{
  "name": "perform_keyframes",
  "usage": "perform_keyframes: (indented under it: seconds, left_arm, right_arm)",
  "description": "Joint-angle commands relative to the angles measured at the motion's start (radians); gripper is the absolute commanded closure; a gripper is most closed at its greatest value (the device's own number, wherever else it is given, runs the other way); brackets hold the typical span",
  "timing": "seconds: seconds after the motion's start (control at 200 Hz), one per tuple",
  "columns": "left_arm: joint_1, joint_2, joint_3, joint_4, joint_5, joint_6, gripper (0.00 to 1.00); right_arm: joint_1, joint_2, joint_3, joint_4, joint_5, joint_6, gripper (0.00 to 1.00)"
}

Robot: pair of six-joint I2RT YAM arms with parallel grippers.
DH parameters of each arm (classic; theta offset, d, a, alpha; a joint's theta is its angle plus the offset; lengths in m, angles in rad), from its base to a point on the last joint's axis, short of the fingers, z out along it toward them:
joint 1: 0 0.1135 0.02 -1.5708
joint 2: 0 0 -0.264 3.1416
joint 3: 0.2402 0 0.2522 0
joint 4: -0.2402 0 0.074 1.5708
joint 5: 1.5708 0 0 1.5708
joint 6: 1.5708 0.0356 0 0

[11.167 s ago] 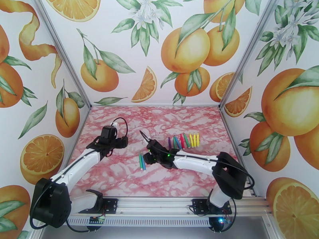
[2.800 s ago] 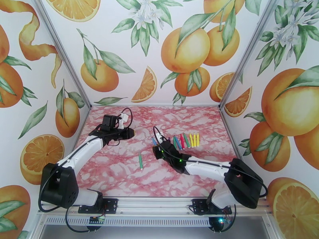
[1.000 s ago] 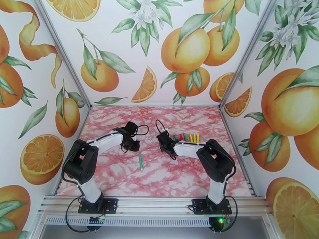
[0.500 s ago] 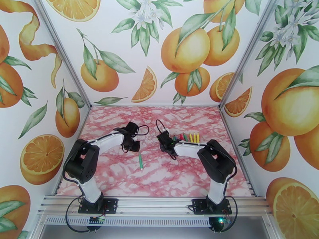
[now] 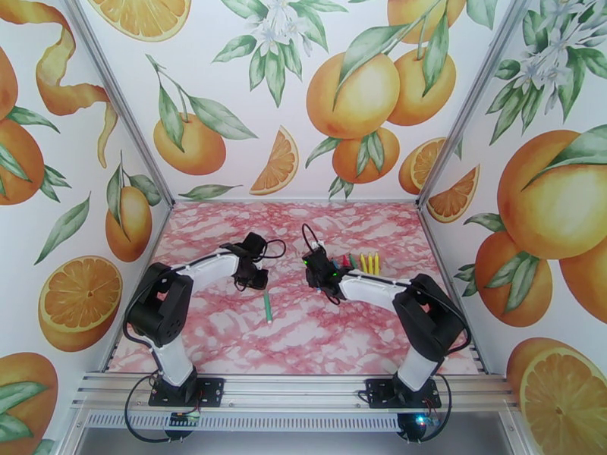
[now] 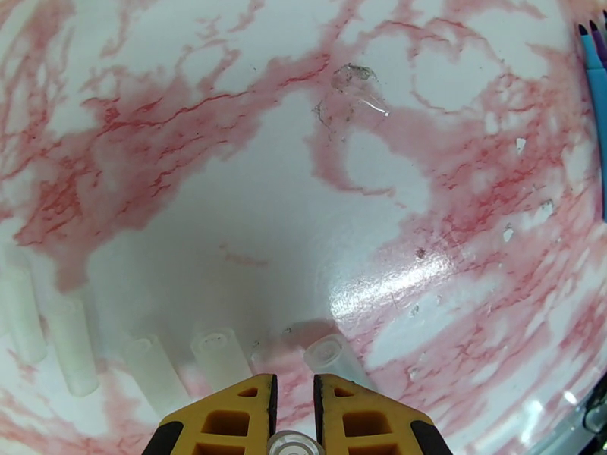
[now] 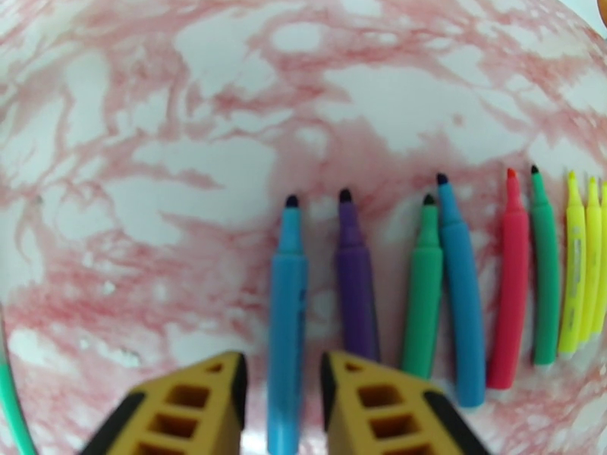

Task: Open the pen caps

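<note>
Several uncapped markers lie in a row [image 7: 421,297], tips pointing away: blue [image 7: 287,297], purple [image 7: 355,282], green, blue, red [image 7: 510,297], green, yellow [image 7: 574,274]. My right gripper [image 7: 282,373] is open astride the leftmost blue marker, a small gap on each side. One green marker [image 5: 267,305] lies alone mid-table. Several translucent pen caps [image 6: 220,358] lie in a row just ahead of my left gripper [image 6: 294,388]. Its fingers [image 6: 228,411] are shut on one more clear cap [image 6: 294,444].
The pink marbled tabletop [image 5: 228,327] is walled by orange-print panels on three sides. A scuffed patch [image 6: 353,89] marks the surface ahead of the left gripper. Both arms [image 5: 205,267] reach inward, their grippers [image 5: 312,268] about a hand's width apart.
The blue marker that lay beside the green one has been carried by my right gripper to the row's left end. My left arm swung inward and lower. In the last second little moved.
</note>
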Motion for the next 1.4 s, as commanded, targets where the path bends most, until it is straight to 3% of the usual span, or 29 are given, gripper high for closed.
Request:
perform_keyframes:
  seconds: [0.0, 0.435, 0.841, 1.121, 1.321, 1.396]
  left_arm:
    - [-0.005, 0.016, 0.035, -0.004, -0.019, -0.017, 0.83]
    - [-0.007, 0.02, 0.036, -0.007, -0.024, -0.017, 0.74]
    - [-0.007, 0.003, 0.035, -0.011, -0.034, -0.015, 0.74]
    - [0.015, -0.077, 0.025, -0.007, -0.013, -0.005, 0.71]
    - [0.095, -0.148, -0.031, 0.031, 0.041, -0.003, 0.69]
    - [0.13, -0.184, -0.062, 0.047, 0.049, -0.005, 0.6]
  right_arm:
    - [-0.003, -0.033, -0.015, 0.02, -0.019, 0.01, 0.67]
    - [0.0, -0.056, -0.028, 0.021, -0.031, 0.008, 0.67]
    - [0.025, -0.083, -0.039, 0.001, -0.041, 0.001, 0.67]
    - [0.162, -0.093, -0.017, -0.047, -0.064, -0.038, 0.66]
    - [0.245, -0.08, -0.005, -0.028, -0.127, -0.01, 0.64]
    - [0.268, -0.071, 0.0, -0.014, -0.155, 0.005, 0.63]
